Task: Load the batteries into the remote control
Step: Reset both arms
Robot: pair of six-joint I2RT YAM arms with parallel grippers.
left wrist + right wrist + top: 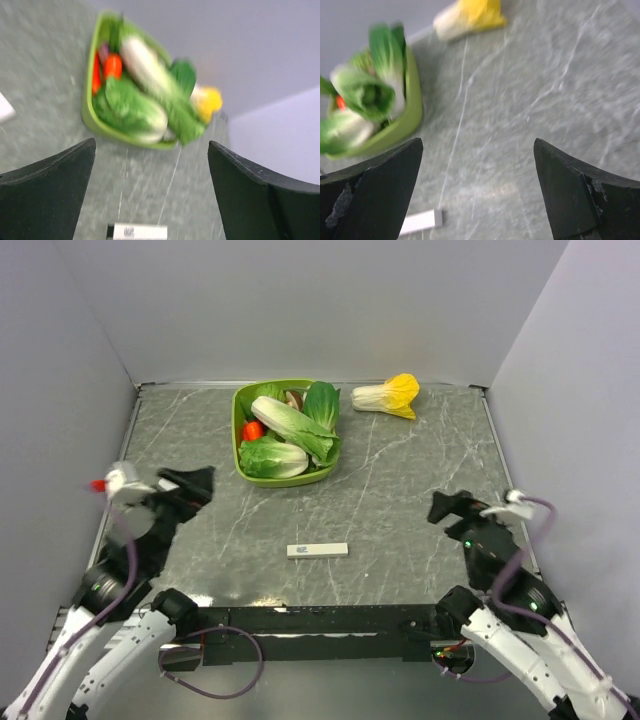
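Observation:
The remote control (317, 550) is a slim white bar lying flat near the table's front middle. It also shows in the left wrist view (137, 231), with a black end, and in the right wrist view (420, 220). The batteries are not in view. My left gripper (195, 483) is open and empty, held above the table's left side. My right gripper (445, 508) is open and empty, held above the right side. Both are well apart from the remote control.
A green tray (240, 465) with leafy vegetables and a red piece stands at the back middle. A yellow and white cabbage (387, 395) lies to its right. Grey walls close in the table's left, right and back.

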